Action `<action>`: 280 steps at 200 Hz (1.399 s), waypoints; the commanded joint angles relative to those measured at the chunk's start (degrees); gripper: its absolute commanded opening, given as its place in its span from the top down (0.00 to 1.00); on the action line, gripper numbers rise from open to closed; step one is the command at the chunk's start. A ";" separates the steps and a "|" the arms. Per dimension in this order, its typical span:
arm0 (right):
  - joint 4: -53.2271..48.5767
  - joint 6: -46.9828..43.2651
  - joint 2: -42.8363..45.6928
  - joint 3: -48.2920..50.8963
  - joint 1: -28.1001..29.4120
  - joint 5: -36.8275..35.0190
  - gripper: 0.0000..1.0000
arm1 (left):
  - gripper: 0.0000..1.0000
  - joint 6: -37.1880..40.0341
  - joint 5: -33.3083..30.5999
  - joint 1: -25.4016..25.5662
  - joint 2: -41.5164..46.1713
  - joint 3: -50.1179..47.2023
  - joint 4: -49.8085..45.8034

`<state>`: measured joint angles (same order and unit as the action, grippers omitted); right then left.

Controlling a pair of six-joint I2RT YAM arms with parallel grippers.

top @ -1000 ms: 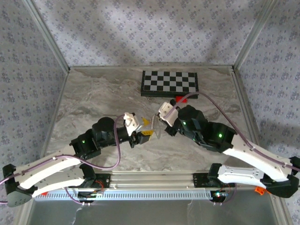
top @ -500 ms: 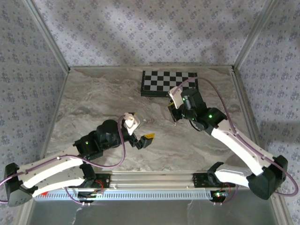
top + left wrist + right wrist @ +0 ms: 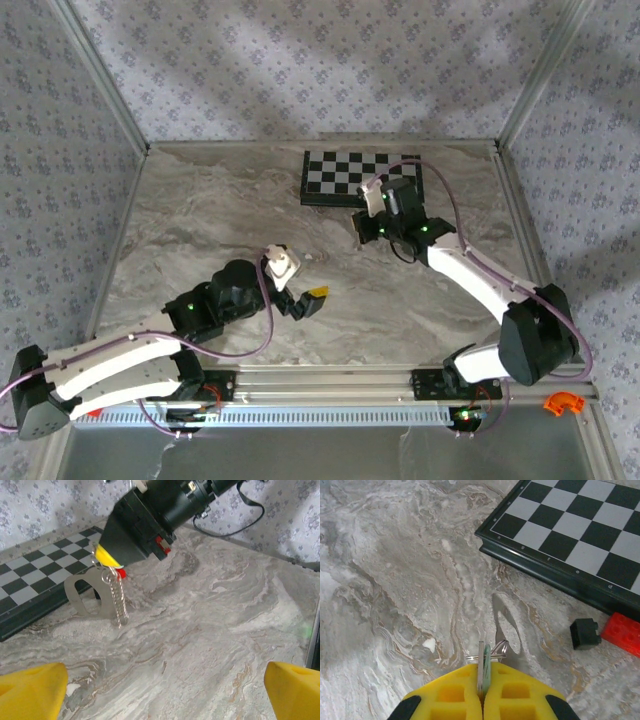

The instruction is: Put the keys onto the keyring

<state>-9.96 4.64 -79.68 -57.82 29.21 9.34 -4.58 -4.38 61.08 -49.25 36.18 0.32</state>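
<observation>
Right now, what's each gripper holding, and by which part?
Right gripper pinches the key by its mint-green head, keyring chain dangling below. Left gripper open, empty.

At my marbled table's (image 3: pixel 200 220) far edge lay the black-and-white checkerboard (image 3: pixel 345 178); a small black block (image 3: pixel 585 633) and a red brick (image 3: pixel 622 633) sat just before it.

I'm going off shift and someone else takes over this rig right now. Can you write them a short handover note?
The left tool is wide open and holds nothing, well above the table.
The right tool is shut on the key, with the mint head between its pads.
The keyring hangs from the right tool, beside the checkerboard. The red block and black block lie close by.
Done: key and keyring are in one grip.
Left: I cannot tell whether the key is threaded on the keyring. Check that, thread it if needed, then set them down.
</observation>
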 commanded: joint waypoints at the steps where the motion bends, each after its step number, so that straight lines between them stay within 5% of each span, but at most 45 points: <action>1: 4.70 2.06 -0.04 0.64 -0.08 1.56 1.00 | 0.00 0.06 -0.80 -0.65 -0.80 0.24 2.67; 280: 6.28 11.92 8.72 18.11 3.97 2.51 1.00 | 0.00 0.10 2.27 -3.44 -2.25 -1.12 5.92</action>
<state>-2.59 14.81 -73.32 -41.23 32.80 12.84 -4.56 -2.98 58.11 -51.55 35.07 4.49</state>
